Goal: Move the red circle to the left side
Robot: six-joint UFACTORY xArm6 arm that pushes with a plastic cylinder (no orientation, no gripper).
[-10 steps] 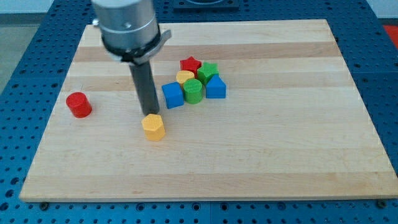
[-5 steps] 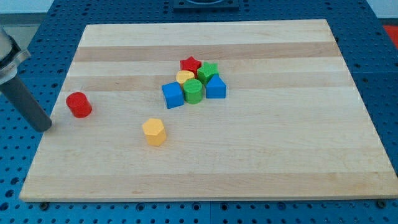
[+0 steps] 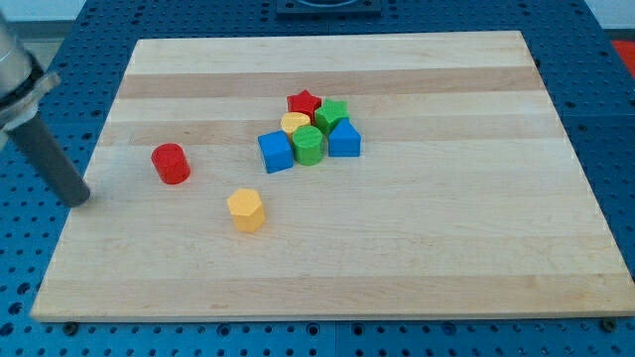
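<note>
**woodshop_dan:** ok so where's everything sitting right now?

**pushbot_fan:** My tip (image 3: 79,201) is down at the left edge of the counter (image 3: 446,258), middle-left of the frame, with the dark rod slanting up toward the upper left corner. The red circle (image 3: 171,164) is to the right of the tip, a bit higher in the frame, clearly apart from it, nothing touching. It's a short red cylinder standing upright on the wood, in the left half of the counter.

**woodshop_dan:** and the claw? open, closed?

**pushbot_fan:** There isn't one in the shot, just the bare rod, so nothing is being held or squeezed.

**woodshop_dan:** what about the other blocks?

**pushbot_fan:** The yellow hexagon block (image 3: 245,210) is on its own, lower right of the red circle, near it but with a gap between them. Then there's a tight cluster just above the middle of the frame: blue cube (image 3: 276,152) on its left end, green cylinder (image 3: 309,145) right beside it, blue triangle-ish block (image 3: 343,139) on the right end. Behind those sit a yellow block (image 3: 295,122) whose shape I can't make out, a red star (image 3: 304,102) at the top, and a green block (image 3: 332,113) at the top right, maybe a star, hard to tell. All packed together, well to the right of the red circle.
</note>
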